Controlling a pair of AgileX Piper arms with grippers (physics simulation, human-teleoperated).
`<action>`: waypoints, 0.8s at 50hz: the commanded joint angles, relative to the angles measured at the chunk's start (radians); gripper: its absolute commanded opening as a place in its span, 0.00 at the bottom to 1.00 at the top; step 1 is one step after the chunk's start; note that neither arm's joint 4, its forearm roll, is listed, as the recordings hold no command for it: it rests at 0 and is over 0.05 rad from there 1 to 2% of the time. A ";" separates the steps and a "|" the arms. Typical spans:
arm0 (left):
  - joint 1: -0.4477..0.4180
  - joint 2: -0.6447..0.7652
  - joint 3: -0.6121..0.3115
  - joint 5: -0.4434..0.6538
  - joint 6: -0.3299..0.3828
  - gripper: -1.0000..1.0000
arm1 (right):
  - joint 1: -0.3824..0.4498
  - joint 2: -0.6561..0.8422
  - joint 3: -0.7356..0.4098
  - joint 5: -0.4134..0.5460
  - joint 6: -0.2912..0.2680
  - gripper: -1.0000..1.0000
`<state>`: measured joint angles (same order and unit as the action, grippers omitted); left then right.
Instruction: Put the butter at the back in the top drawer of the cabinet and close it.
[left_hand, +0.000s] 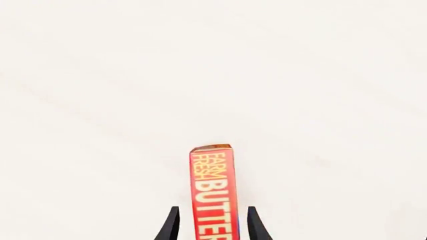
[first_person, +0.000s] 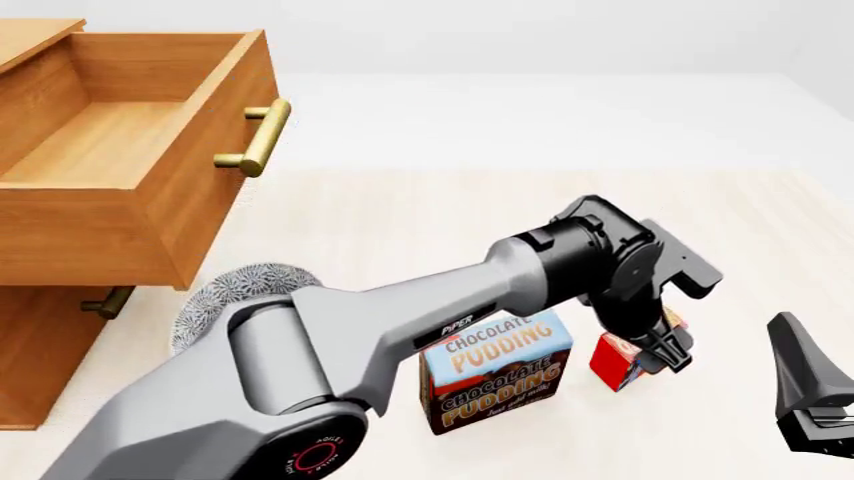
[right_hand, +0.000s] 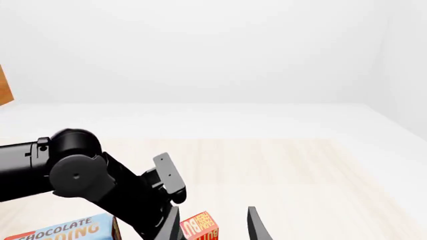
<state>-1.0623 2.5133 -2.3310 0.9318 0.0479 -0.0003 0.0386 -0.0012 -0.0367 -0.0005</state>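
Apparently the left gripper (left_hand: 212, 225) straddles the butter (left_hand: 212, 192), not visibly clamped, to lift it toward the pulled-out top drawer (first_person: 120, 140); the right gripper (right_hand: 213, 222) waits spread.

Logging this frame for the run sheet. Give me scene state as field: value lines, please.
butter: box between the left gripper's fingers; contact not clear
left gripper: open around butter, not visibly clamped
right gripper: off to the right, holding nothing, fingers apart
top drawer: pulled open, nothing seen inside
cabinet: far left
pudding box: upright, left of butter
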 joint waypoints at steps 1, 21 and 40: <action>0.002 0.011 0.001 -0.002 -0.003 1.00 | 0.000 0.001 0.000 -0.001 0.000 1.00; -0.001 0.037 -0.015 0.000 -0.007 1.00 | 0.000 0.005 0.000 -0.005 0.000 1.00; -0.007 0.051 -0.025 0.005 -0.014 1.00 | 0.000 -0.008 0.000 0.007 0.000 1.00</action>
<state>-1.0666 2.5596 -2.3565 0.9378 0.0375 0.0000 0.0348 -0.0012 -0.0333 -0.0004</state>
